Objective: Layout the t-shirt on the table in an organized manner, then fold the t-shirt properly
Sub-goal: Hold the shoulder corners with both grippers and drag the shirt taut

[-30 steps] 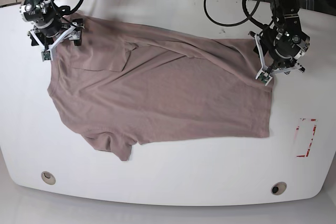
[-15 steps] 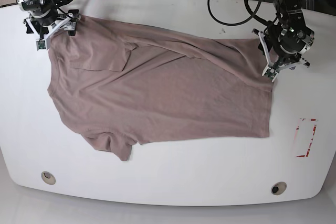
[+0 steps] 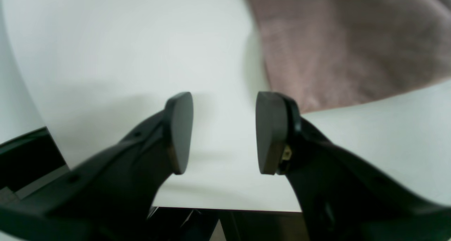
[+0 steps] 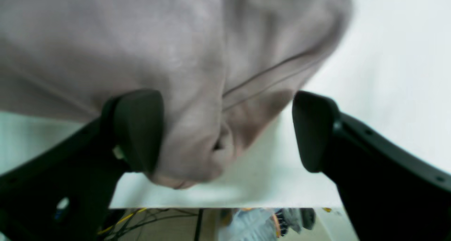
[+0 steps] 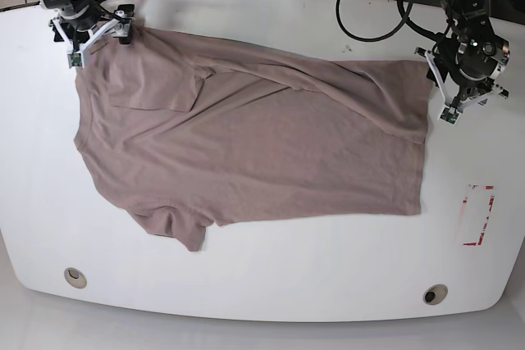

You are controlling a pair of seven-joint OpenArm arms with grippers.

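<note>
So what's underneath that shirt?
Only the white table, which shows bare all round the shirt. One sleeve is folded over onto the body. Anything lying beneath the cloth would be hidden.

Matt cloth t-shirt point(image 5: 254, 145), glossy table point(image 5: 271, 284)

My left gripper point(image 5: 459, 92) and right gripper point(image 5: 86, 34) share black bodies, white bracket frames, rounded matte-black finger pads point(image 3: 181, 128), and trailing black cables point(image 5: 369, 6).
</note>
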